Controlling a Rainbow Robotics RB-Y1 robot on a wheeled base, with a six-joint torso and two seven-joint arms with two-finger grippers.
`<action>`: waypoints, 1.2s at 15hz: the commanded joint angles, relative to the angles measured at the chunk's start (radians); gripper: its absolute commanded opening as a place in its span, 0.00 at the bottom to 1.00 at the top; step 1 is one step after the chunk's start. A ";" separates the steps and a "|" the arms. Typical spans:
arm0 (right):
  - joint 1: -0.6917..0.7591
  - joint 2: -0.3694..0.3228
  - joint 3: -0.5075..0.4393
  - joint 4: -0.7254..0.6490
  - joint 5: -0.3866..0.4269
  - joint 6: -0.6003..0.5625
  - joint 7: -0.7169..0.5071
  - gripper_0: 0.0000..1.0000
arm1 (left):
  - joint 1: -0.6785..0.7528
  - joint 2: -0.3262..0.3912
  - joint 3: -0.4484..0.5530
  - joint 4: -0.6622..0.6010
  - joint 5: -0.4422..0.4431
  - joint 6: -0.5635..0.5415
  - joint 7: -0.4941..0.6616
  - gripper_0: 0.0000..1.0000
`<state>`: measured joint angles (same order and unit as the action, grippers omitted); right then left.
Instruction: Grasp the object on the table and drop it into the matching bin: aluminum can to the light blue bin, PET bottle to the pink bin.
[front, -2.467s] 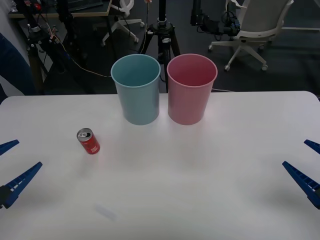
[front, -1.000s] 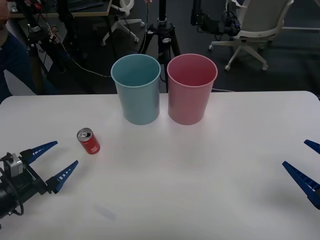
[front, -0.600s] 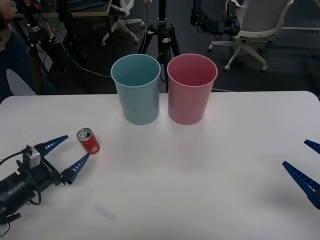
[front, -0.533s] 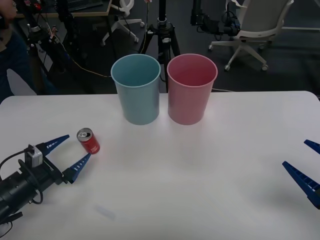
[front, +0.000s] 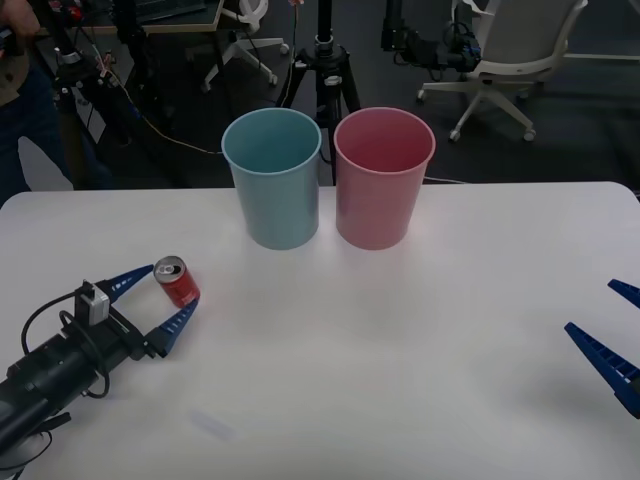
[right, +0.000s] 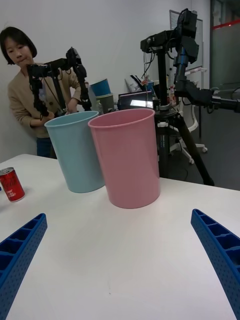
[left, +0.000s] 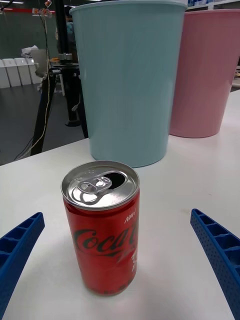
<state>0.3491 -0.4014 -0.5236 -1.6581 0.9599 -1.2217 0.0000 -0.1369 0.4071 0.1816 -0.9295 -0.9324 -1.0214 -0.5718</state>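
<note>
A small red aluminum can (front: 177, 283) with a silver lid stands upright on the white table (front: 400, 380), left of the bins. My left gripper (front: 160, 297) is open, with one blue finger on each side of the can (left: 102, 227) and gaps showing on both sides. The light blue bin (front: 273, 177) and the pink bin (front: 383, 177) stand side by side at the back centre. My right gripper (front: 615, 335) is held open well above the table's right edge, far from the can (right: 11, 184).
The two bins (right: 76, 151) (right: 128, 157) nearly touch each other. Tripods, cables and office chairs stand on the dark floor behind the table. A person stands beyond the table's far left corner. A wide stretch of bare tabletop lies between the can and the right gripper.
My left arm has come in from the left edge and moved forward, bringing its open fingers around the can. The can, bins and right gripper have not moved.
</note>
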 joint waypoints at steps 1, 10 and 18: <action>0.000 0.000 0.000 0.000 0.000 0.000 0.000 1.00 | -0.012 -0.007 -0.008 0.006 0.000 0.032 0.000 1.00; 0.000 0.000 0.000 0.000 0.000 0.000 0.000 1.00 | -0.056 -0.010 -0.068 0.006 0.009 0.162 0.029 1.00; 0.000 0.000 0.000 0.000 0.000 0.000 0.000 1.00 | -0.066 -0.010 -0.082 0.006 0.006 0.195 0.070 0.05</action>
<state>0.3491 -0.4014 -0.5236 -1.6581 0.9599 -1.2217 0.0000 -0.2025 0.3983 0.0998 -0.9233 -0.9254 -0.8267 -0.5065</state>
